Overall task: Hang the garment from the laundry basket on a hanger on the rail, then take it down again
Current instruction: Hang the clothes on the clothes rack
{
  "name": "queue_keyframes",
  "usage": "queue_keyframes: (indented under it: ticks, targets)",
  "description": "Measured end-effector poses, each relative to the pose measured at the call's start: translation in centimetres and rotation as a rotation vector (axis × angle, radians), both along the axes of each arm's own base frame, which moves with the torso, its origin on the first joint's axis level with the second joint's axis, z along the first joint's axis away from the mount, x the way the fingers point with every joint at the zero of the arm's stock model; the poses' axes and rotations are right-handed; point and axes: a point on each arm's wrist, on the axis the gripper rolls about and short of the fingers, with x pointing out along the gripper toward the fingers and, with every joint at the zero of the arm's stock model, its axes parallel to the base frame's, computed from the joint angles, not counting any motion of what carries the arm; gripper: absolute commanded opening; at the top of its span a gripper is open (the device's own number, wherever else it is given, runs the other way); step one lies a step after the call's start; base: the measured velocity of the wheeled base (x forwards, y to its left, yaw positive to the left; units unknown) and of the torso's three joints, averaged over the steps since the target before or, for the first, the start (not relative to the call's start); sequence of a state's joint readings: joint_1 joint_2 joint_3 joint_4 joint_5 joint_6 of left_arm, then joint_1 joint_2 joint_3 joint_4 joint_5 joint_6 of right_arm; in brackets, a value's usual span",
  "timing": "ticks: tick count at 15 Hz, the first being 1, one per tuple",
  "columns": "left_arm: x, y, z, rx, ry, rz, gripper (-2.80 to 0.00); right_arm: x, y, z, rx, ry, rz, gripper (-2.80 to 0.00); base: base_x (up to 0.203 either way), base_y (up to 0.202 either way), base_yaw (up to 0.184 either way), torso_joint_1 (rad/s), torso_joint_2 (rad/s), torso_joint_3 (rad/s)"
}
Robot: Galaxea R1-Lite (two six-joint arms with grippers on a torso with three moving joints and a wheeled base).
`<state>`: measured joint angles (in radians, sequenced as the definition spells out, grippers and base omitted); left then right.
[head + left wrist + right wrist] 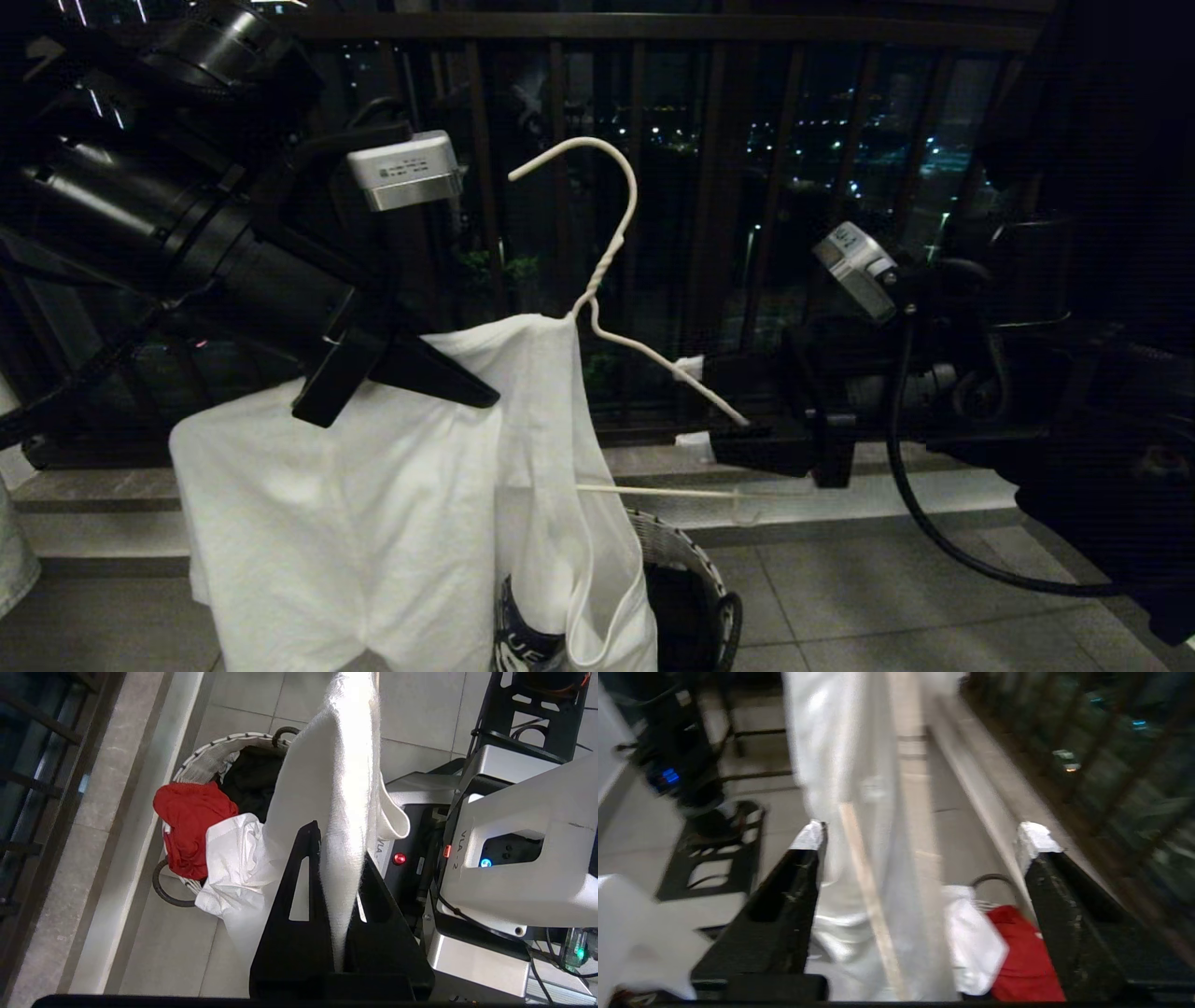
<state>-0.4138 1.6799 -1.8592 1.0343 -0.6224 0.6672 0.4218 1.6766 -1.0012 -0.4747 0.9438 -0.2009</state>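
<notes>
From the head we see our left gripper (467, 387) pinching the shirt (373, 504), half on the hanger (607, 271). Its wrist confirms this above the basket (205, 760). Our right gripper (920, 835) gapes; we regrasp the hanger next.

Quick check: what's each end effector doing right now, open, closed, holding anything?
Left end effector: closed on the white T-shirt.
Right end effector: open, holding nothing, beside the wire hanger.
</notes>
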Motion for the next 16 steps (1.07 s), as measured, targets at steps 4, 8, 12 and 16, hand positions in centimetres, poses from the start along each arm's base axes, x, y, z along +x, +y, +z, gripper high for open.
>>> queue_keyframes:
  ticks: [4,8,12,16]
  targets:
    - [-0.4,0.3,0.5,-0.01,-0.014,0.007,-2.8,1.3,-2.7,1.3,0.026,-0.011,-0.099,0.0,0.0,0.0,0.0,0.0,0.0,0.0]
    - [-1.5,0.7,1.0,-0.043,0.006,0.026,-2.8,0.6,-6.7,4.4,0.108,0.036,-0.239,-2.8,0.0,0.0,0.0,0.0,0.0,0.0]
    - [-1.5,0.9,1.5,-0.087,-0.02,0.044,-2.8,-2.6,-9.0,6.7,0.218,0.171,-0.413,-2.8,0.0,0.0,0.0,0.0,0.0,0.0]
    - [-0.2,1.2,0.8,-0.144,-0.022,0.053,-2.8,-5.2,-9.6,5.4,0.188,0.418,-0.585,-2.8,0.0,0.0,0.0,0.0,0.0,0.0]
